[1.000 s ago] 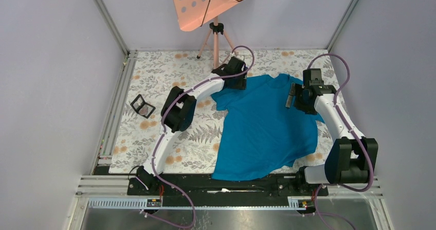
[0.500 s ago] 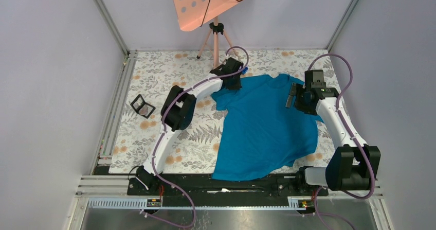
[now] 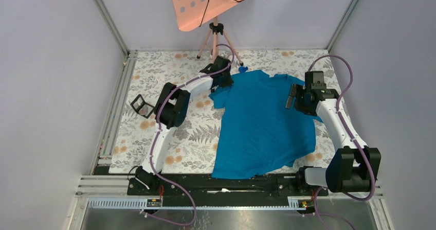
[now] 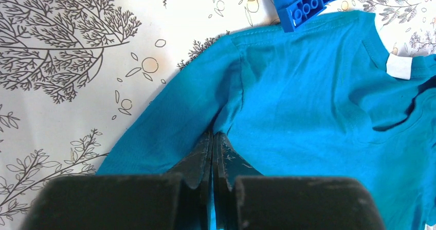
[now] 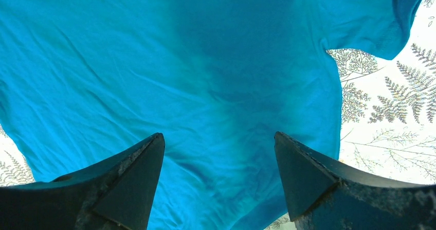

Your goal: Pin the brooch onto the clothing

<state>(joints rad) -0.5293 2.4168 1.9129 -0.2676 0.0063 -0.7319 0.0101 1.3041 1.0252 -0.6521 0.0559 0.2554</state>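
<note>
The left gripper [image 4: 212, 137] has its two fingers squeezed tight together. A little bit of the teal T-shirt [image 4: 308, 111] looks pinched at the tips, right where the sleeve joins the body. The rest of the shirt spreads out past the fingers and off to their right, with the white neck label [image 4: 398, 66] far on that side. A blue toy brick [image 4: 304, 6] sits well ahead of the fingertips, at the shirt's edge.

The right gripper [image 5: 218, 136] hangs over the shirt with its fingers wide apart. Nothing is between them, and blue cloth fills the space below.

I cannot find the brooch in any view. It is not in either gripper and not on the shirt.

I think a few things could go wrong. The pinch is small and the cloth is soft, so a hard pull could let it slip out. A long pull could bunch the shirt up, and a bumpy shirt is hard to pin. The shirt could also push the brick along
</note>
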